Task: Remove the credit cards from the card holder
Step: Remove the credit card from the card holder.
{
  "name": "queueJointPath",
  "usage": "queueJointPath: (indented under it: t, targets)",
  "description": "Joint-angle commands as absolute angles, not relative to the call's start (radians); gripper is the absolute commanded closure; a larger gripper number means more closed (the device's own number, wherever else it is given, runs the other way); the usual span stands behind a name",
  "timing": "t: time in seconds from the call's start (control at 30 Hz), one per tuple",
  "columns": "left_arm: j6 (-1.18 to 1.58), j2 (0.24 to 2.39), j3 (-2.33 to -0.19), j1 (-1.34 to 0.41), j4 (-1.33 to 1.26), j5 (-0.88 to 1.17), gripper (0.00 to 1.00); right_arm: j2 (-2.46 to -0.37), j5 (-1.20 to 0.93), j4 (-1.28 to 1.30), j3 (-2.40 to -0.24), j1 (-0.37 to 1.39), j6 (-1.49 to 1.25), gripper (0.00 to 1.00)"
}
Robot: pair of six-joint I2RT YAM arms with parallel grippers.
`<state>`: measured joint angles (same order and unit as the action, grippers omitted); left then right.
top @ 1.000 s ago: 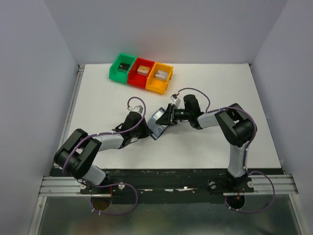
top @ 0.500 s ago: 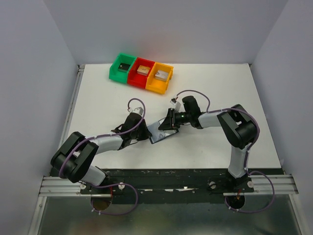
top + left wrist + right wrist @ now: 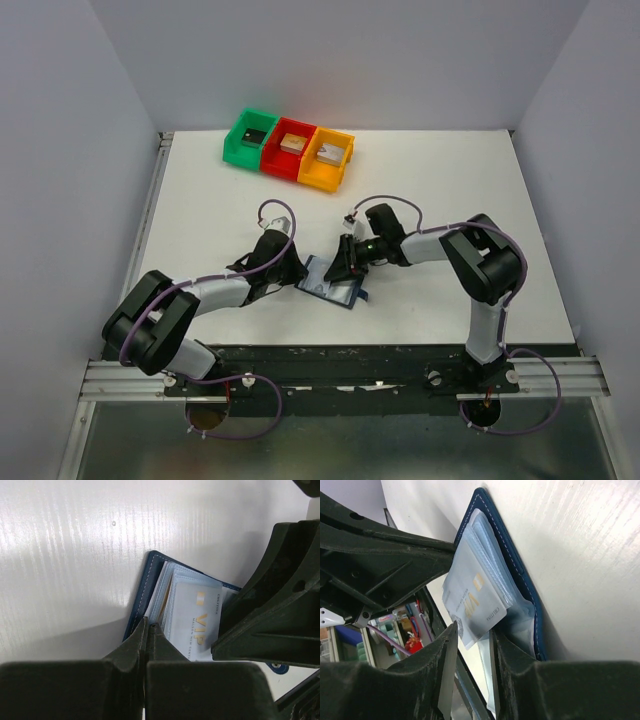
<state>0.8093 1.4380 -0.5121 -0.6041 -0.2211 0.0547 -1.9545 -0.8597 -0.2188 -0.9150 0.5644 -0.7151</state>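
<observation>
The navy card holder (image 3: 330,284) lies open on the table between my two grippers. My left gripper (image 3: 298,271) is shut on its left edge, the fingertips (image 3: 149,625) pressed together where the blue cover (image 3: 142,587) meets the pale pockets. A silver-grey credit card (image 3: 196,617) marked VIP sticks partly out of a pocket. In the right wrist view the card (image 3: 472,600) reaches in between the parted jaws of my right gripper (image 3: 472,630), which stands at the holder's (image 3: 520,572) open side. My right gripper (image 3: 346,264) is open. Other cards are hidden in the pockets.
Green (image 3: 251,136), red (image 3: 289,148) and orange (image 3: 328,158) bins stand in a row at the back left, each with a small block inside. The right gripper's dark fingers (image 3: 270,605) fill the right of the left wrist view.
The holder was held up and tilted between the grippers; now it lies lower and flatter on the table. My right gripper has moved nearer, onto the card.
</observation>
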Motion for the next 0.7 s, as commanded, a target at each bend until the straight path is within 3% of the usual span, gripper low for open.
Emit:
queueJointPath:
  t: [0.0,0.67]
  targets:
    - [0.827,1.470,-0.523,-0.621,-0.267,0.123,1.00,-1.980,-0.914,-0.284,-0.904,0.601,-0.762,0.61]
    - [0.838,1.336,-0.463,-0.624,-0.199,0.026,1.00,-1.951,-0.787,-0.459,-0.833,0.580,-0.968,0.58]
